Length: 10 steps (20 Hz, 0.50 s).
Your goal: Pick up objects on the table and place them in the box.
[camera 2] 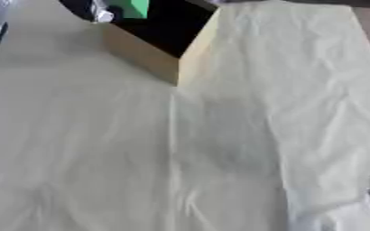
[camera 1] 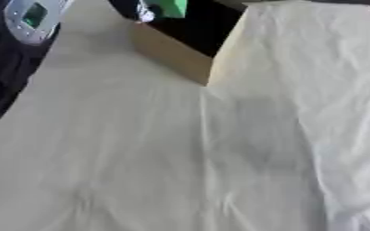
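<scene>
One box [camera 1: 172,54], one green object [camera 1: 168,7]

Box [camera 1: 172,56] top-center — green obj [camera 1: 171,7] held above it.

Matt cloth, plain cardboard.
Creased, pale cloth [camera 1: 180,171] covers the table; the box [camera 1: 172,56] shows brown matt cardboard walls, with a smooth green block [camera 1: 168,8] held above it.

A wrinkled pale cloth [camera 1: 180,171] covers the whole table surface.
</scene>
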Each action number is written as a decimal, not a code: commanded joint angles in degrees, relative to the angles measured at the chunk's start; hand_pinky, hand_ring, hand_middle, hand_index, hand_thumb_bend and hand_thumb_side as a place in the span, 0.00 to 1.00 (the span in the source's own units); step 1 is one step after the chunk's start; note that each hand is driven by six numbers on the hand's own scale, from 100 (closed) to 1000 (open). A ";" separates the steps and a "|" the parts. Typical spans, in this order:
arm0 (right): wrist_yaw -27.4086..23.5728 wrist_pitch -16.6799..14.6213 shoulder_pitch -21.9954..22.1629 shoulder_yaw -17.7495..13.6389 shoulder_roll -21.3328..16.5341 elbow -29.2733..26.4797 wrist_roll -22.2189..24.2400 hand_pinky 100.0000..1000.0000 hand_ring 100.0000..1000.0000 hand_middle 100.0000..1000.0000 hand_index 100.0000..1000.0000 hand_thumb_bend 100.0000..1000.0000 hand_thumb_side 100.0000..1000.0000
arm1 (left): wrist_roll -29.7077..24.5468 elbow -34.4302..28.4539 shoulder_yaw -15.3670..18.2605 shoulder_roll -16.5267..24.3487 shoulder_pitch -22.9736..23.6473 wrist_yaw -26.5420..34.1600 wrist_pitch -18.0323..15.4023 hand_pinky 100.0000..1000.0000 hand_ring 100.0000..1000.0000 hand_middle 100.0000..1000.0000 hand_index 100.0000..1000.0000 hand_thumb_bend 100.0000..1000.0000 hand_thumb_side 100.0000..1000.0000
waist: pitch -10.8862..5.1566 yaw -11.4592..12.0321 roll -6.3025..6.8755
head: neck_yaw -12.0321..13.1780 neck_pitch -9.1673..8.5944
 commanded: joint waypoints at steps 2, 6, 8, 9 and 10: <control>-0.46 -0.20 -0.86 -0.07 -0.51 -0.85 0.48 0.77 0.64 0.54 0.79 0.00 0.73 | 2.35 3.28 1.98 -0.94 -2.70 -3.08 -0.60 0.47 0.59 0.47 0.58 0.01 0.00 | -1.00 -0.09 0.04 | 0.85 -2.63; -0.68 -0.10 -1.19 0.09 -0.27 -0.85 0.79 0.77 0.64 0.54 0.79 0.00 0.74 | 3.92 6.15 2.77 -2.49 -4.01 -4.26 -1.24 0.45 0.57 0.46 0.58 0.00 0.00 | -0.45 -0.65 0.25 | 1.42 -3.84; -0.74 -0.03 -1.34 0.09 -0.14 -0.85 0.81 0.77 0.64 0.54 0.79 0.00 0.74 | 4.43 7.06 2.77 -3.39 -4.57 -4.19 -1.65 0.44 0.56 0.46 0.58 0.00 0.00 | -0.14 -0.93 0.32 | 1.62 -4.15; -0.76 -0.02 -1.45 0.11 -0.09 -0.85 0.83 0.77 0.64 0.54 0.79 0.00 0.74 | 4.56 7.50 2.71 -3.82 -4.81 -4.16 -1.83 0.44 0.55 0.46 0.58 0.00 0.00 | 0.02 -1.09 0.35 | 1.68 -4.31; -0.78 -0.03 -1.57 0.13 -0.05 -0.85 0.85 0.77 0.64 0.54 0.79 0.00 0.74 | 4.65 7.95 2.65 -4.25 -5.06 -4.21 -1.96 0.44 0.55 0.46 0.58 0.00 0.00 | 0.17 -1.25 0.38 | 1.77 -4.43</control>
